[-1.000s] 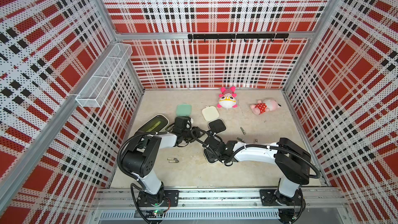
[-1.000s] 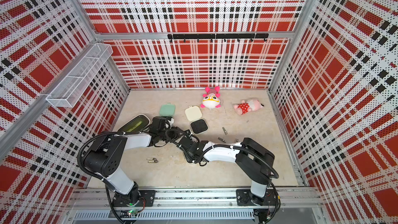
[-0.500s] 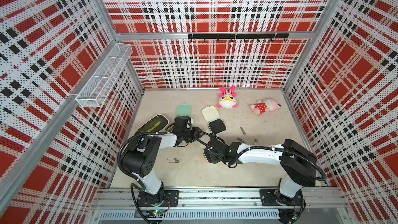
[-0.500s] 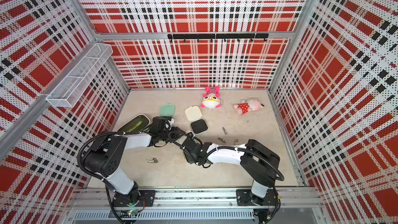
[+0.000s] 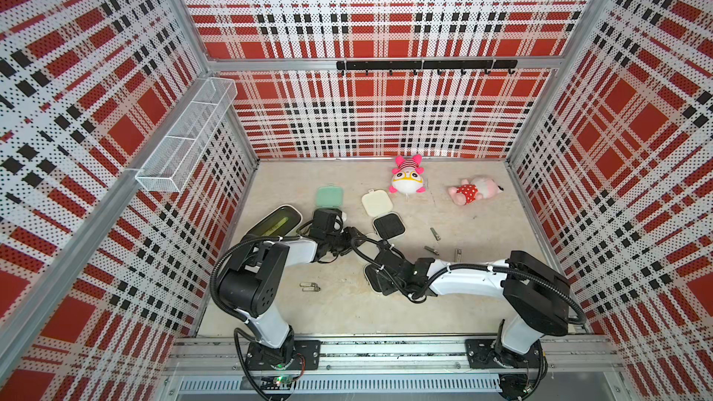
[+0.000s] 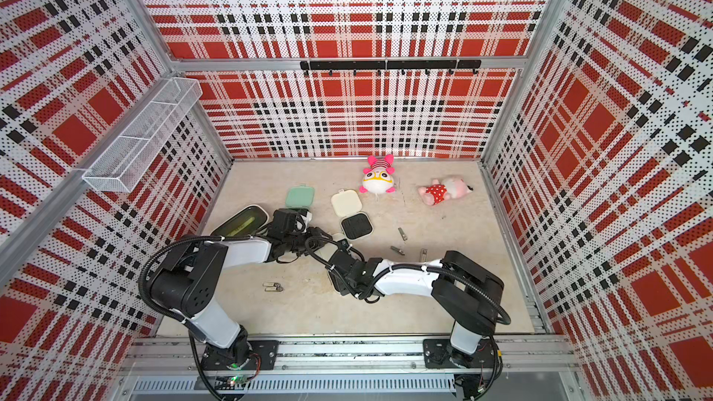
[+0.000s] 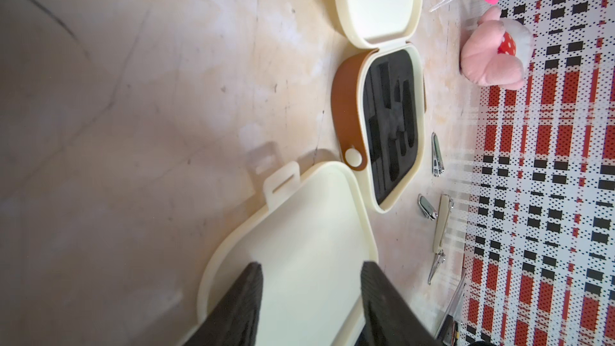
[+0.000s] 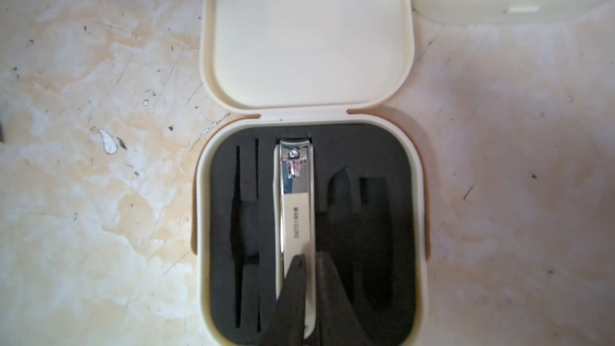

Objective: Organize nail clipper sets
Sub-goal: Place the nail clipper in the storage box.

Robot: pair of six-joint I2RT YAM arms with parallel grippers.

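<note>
Pinched shut: right gripper, tips at seated clipper in near cream case; left gripper half-spread over lid. Risk: off-centre press pops clipper from slot, skids case.

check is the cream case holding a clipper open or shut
Open: the cream case has its lid flat back, black insert and clipper exposed.

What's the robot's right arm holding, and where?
Nothing seems held: the right gripper is shut, poised over the handle end of the nail clipper in its cream case.
</note>
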